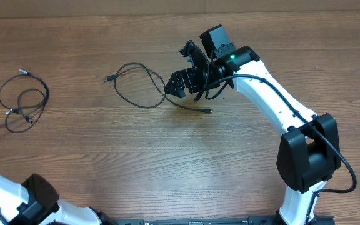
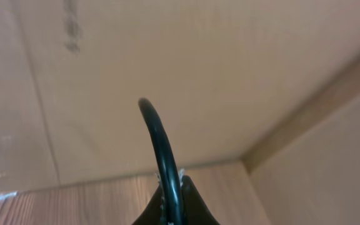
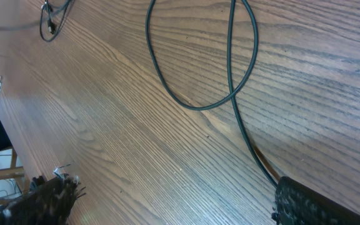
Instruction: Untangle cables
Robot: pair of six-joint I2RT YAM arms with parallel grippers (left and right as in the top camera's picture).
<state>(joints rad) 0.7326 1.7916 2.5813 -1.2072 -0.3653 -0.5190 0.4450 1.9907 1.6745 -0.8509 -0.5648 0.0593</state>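
Here's our thin black looped cable (image 3: pixel 232 95), out in the middle of the brown wood-grain counter (image 1: pixel 167 162), lying in one open loop that crosses over itself three times. One small plug end (image 1: pixel 109 78) points left, the other (image 1: pixel 209 111) trails off to the right. We'd call it feather-light and limp, so it will slide across the wood or flop over rather than hold a shape. It is thin enough to slip out of a loose pinch too. The spot we'd go for is a single strand near a plug end, well away from those crossings. Taking hold there should draw the loop open instead of cinching it. The right claw (image 3: pixel 174 187) hangs right over the tail, fingers spread wide. The strand runs down to the edge of one finger (image 3: pixel 305 200), and whether it touches, we can't tell. Far off on the left sits the thin black coiled cable (image 1: pixel 20 111), bunched in small overlapping rings and well apart from all this. The left claw shows at the bottom of its own view, with a thick black wire (image 2: pixel 164 156) arching past its camera.
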